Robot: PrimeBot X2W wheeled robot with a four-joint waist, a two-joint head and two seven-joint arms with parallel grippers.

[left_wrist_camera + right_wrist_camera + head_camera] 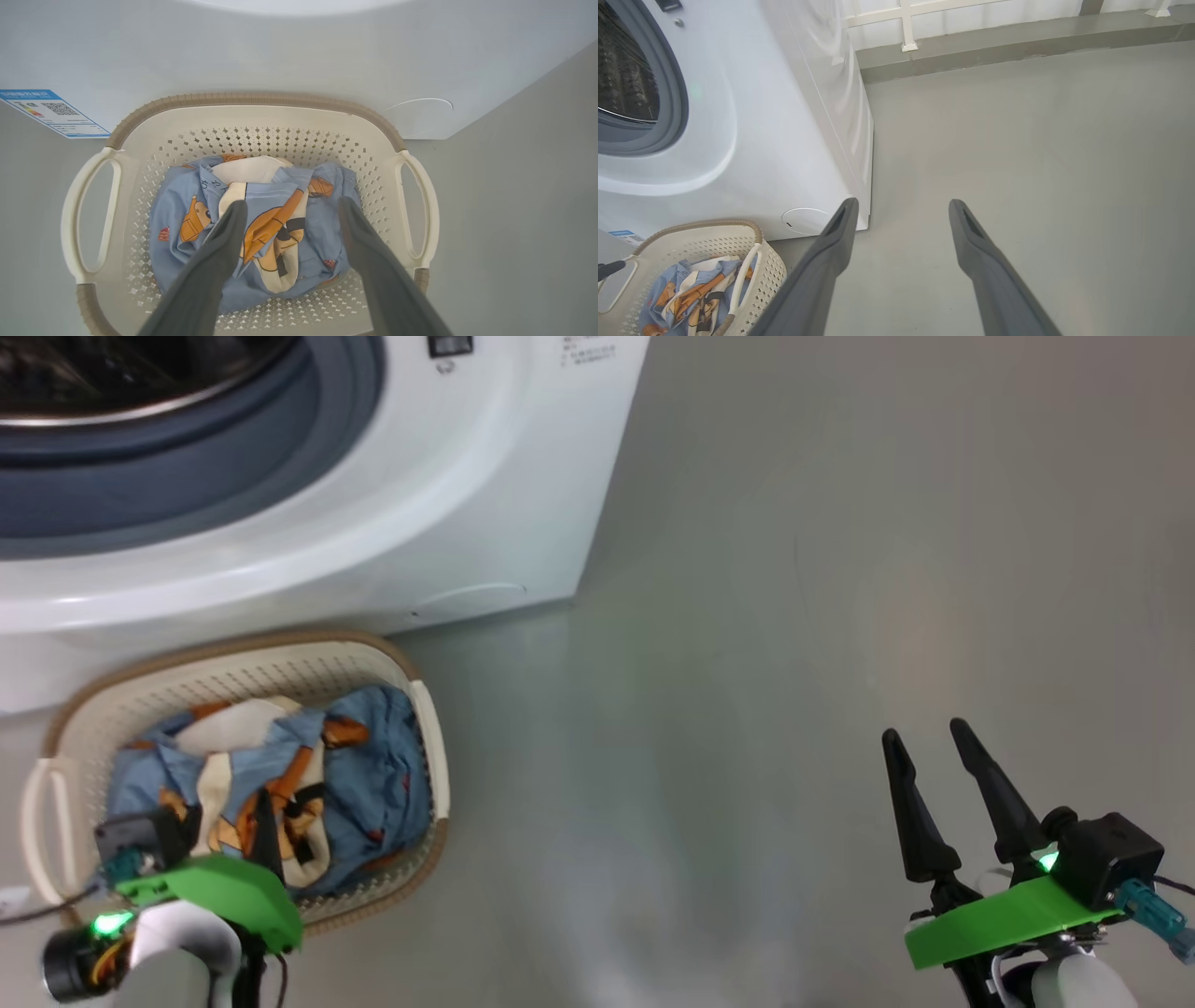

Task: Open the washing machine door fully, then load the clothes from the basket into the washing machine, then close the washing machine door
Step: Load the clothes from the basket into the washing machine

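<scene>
The washing machine [392, 513] fills the upper left of the head view. Its steel drum [112, 373] is uncovered inside the grey-blue gasket [187, 476], and its right front corner runs down as a sharp vertical edge to the floor [794, 616]. The basket [254, 116] sits on the floor before the machine's lower front. Its far braided rim lies close against the white panel (I cannot tell whether they touch). A blue label sticker [51, 111] shows past one handle and the small round hatch [418, 117] past the other. The clothes [261, 186] lie bundled in the basket's middle, with perforated wall showing all around them. The left gripper [292, 204] hangs over the basket with its jaws spread wide, one finger to each side of the bundle's centre and the tips over the fabric, gripping nothing. The right gripper [924, 730] is well apart from the basket to the right, with its jaws parted and nothing between them. Beyond the machine's corner, in the right wrist view, grey floor runs broad to a low kerb [1017, 44] under white rail posts.
</scene>
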